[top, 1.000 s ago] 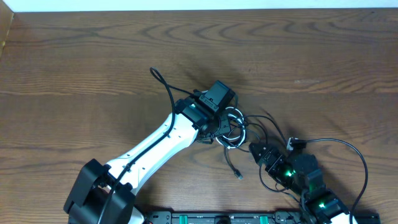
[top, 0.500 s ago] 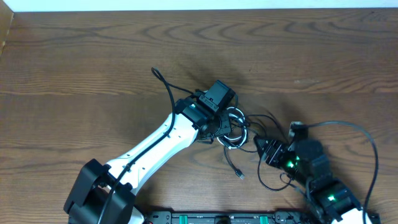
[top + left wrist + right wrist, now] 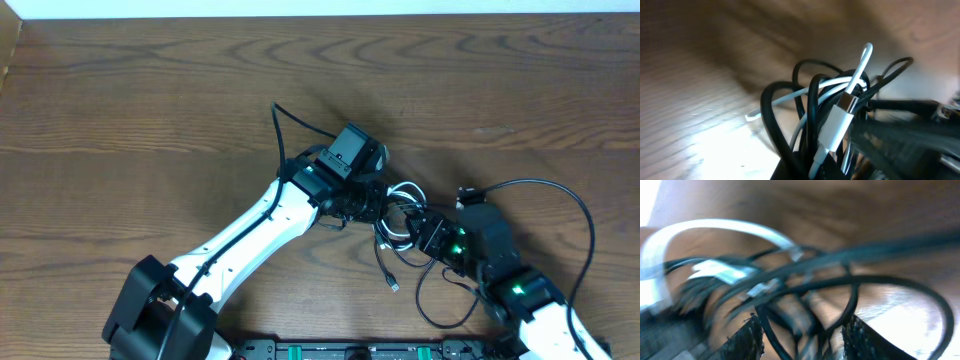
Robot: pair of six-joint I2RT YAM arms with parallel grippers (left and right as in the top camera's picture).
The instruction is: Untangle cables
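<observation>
Working the knot apart is the step in hand, and it looks early: the cables [image 3: 400, 218] are one tight clump near the middle of the bench [image 3: 150, 90], held up between the two arms, with no cord pulled free of the rest.

The left fingers [image 3: 368, 202] are closed on the clump from its left side. In the left wrist view black loops and the white cable [image 3: 837, 125] rise out of that grip, the white plug lying across the black strands.

The right fingers [image 3: 751, 340] are at the clump's right side. In the right wrist view they stand apart, with black strands crossing the gap between them and nothing pinched. That view is blurred, so which strand sits deepest in the gap cannot be told.

One black cord trails out of the clump toward the robot and ends in a small plug [image 3: 393, 287] lying flat on the wood.

As a judgement, the next move calls for the right fingers to close on a single strand, not several, and draw it away while the left side holds the clump up. Pulling on a loop that passes through another would likely tighten the knot; the trailing end may be the easier one to free.

No container is in view; the clump is held up above the bench.
</observation>
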